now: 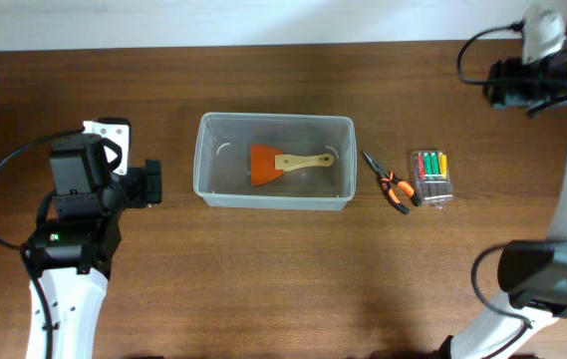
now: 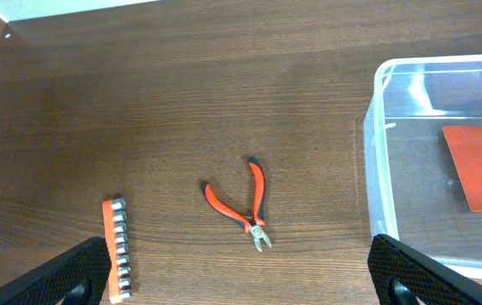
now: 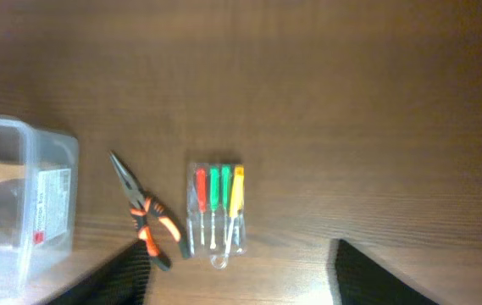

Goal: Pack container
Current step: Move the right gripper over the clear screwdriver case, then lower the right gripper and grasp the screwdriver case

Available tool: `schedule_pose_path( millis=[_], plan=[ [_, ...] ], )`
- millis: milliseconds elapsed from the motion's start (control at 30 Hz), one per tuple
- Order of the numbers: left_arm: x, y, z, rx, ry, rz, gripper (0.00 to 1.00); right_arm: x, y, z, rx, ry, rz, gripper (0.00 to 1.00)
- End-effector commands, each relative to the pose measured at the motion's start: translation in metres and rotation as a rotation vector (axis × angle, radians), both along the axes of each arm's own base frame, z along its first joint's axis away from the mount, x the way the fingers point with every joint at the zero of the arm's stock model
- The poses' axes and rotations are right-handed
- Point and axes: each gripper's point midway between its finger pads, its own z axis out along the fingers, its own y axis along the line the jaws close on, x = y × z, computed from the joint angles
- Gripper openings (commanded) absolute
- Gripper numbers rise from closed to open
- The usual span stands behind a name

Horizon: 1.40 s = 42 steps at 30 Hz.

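So far only one item seems to be packed: the container [image 1: 273, 118] stands in the middle of the table [image 1: 263, 289], and an orange scraper [image 1: 268, 163] with a wooden handle lies flat on its bottom. Four things wait outside. To the right of it lie the long-nose pliers [image 1: 390, 184] and, just beside them, the small clear case of screwdrivers [image 1: 431, 176]. To the left, in the left wrist view, lie the small cutters [image 2: 253, 224] and an orange bit holder [image 2: 118, 250], both apart from the container wall. The left gripper [image 2: 239, 275] hovers over the cutters with its jaws spread wide and nothing between them. The right gripper [image 3: 234, 280] hangs over the pliers and the case, its jaws also wide apart and empty. The step in hand is therefore probably the approach to the next tool, not a carrying. The next move would call for one arm to go down, turn the jaws across the handles, close, and lift the tool over the rim. The tools lie flat, so the fingertips must come very close to the table.
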Motion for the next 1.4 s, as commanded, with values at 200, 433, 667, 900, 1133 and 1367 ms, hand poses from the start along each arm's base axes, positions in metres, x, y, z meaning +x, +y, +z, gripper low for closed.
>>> schedule_pose_path(
  millis=[200,433,667,900,1133,1367],
  plan=[
    [0.003,0.003,0.01,0.018,-0.02,0.0,0.99,-0.021,0.013,-0.116,0.036,0.226,0.047,0.89],
    [0.003,0.003,0.01,0.019,-0.02,0.0,0.99,-0.03,0.021,-0.168,0.029,0.25,0.118,0.91],
    [0.003,0.003,0.01,0.019,-0.02,0.0,0.99,-0.032,0.035,-0.198,-0.009,0.23,0.264,0.99],
    [0.003,0.003,0.01,0.019,-0.02,0.0,0.99,-0.023,0.034,-0.203,-0.023,0.189,0.263,0.99],
    [0.003,0.003,0.01,0.018,-0.02,0.0,0.99,-0.015,0.033,-0.206,0.006,0.177,0.158,0.99],
    [0.003,0.003,0.01,0.018,-0.02,0.0,0.99,-0.018,0.043,-0.229,0.026,0.233,0.128,0.99]
  ],
)
